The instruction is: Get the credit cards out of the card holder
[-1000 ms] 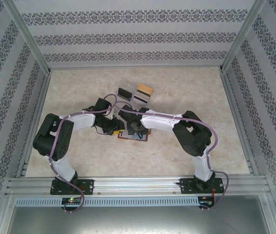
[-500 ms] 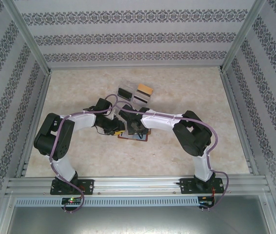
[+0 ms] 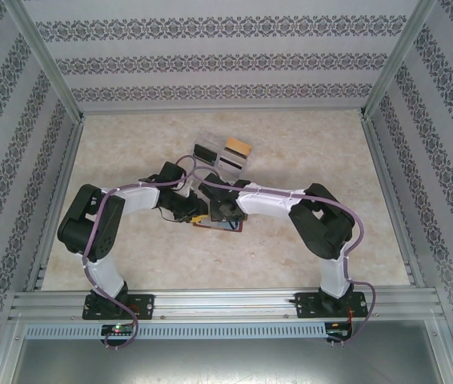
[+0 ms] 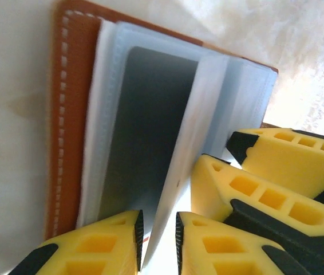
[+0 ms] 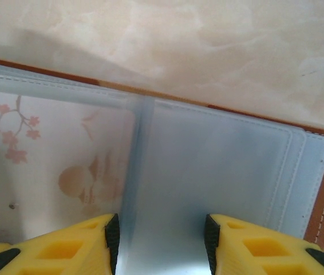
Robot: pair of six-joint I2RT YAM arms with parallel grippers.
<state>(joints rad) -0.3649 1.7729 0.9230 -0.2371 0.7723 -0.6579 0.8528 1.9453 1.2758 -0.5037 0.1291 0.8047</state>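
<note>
Both arms shifted slightly right over holder [image 3: 233, 226], mid-table; left gripper [image 3: 197, 218] and right gripper [image 3: 225, 213] meet on it. Left wrist: jaws narrow, around a clear leaf [image 4: 179, 172]. Right wrist: jaws half-wide, over flat clear sleeve; blossom-print card [image 5: 36, 143] pocketed left.

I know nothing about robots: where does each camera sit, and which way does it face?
Top: above and behind, facing down at the table; left arm and right arm meet over the card holder.
Left wrist: on the left arm, looking past the left fingers at clear sleeves.
Right wrist: on the right arm, looking past the right fingers at the sleeves.
Shared: all three see the card holder.
</note>
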